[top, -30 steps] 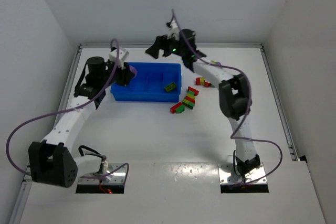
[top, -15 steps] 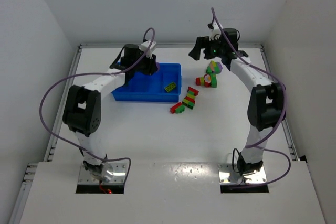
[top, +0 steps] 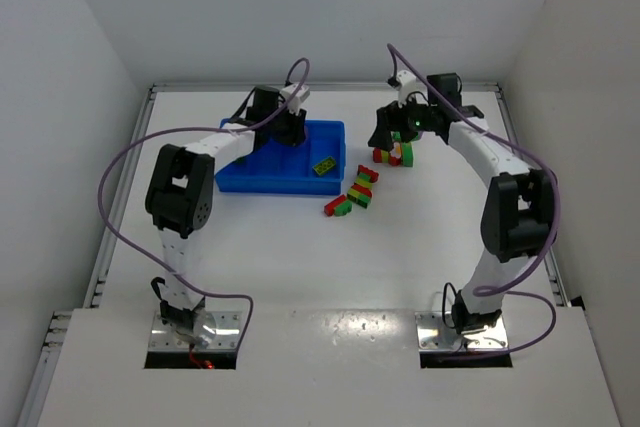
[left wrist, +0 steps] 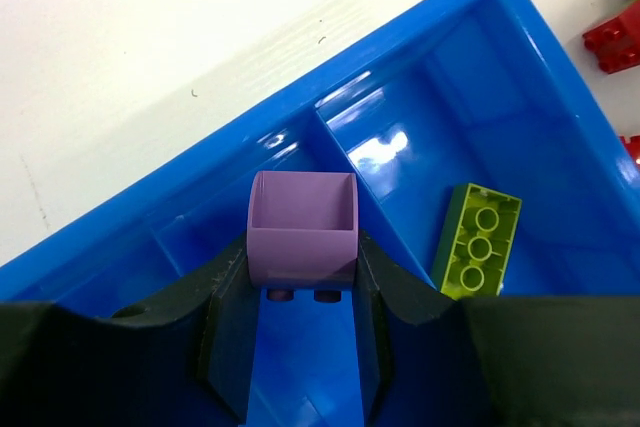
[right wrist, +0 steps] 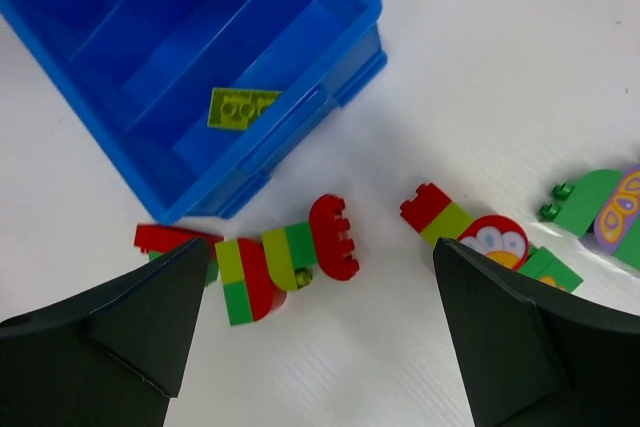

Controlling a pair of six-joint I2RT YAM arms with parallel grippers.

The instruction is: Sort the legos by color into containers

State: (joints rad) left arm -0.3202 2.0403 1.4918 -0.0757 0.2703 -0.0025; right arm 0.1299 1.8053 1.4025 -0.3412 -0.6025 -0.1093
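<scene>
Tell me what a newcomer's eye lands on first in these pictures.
The bright blue tray stands out, with one yellow-green brick in its rightmost compartment as the top view shows it. The left gripper holds a purple brick over it. The open right gripper hovers above multicoloured clumps beside the tray.

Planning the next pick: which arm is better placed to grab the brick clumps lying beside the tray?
Right, likely. The right gripper, open, hangs above the clumps; the left gripper holds a purple brick over the blue tray.
</scene>
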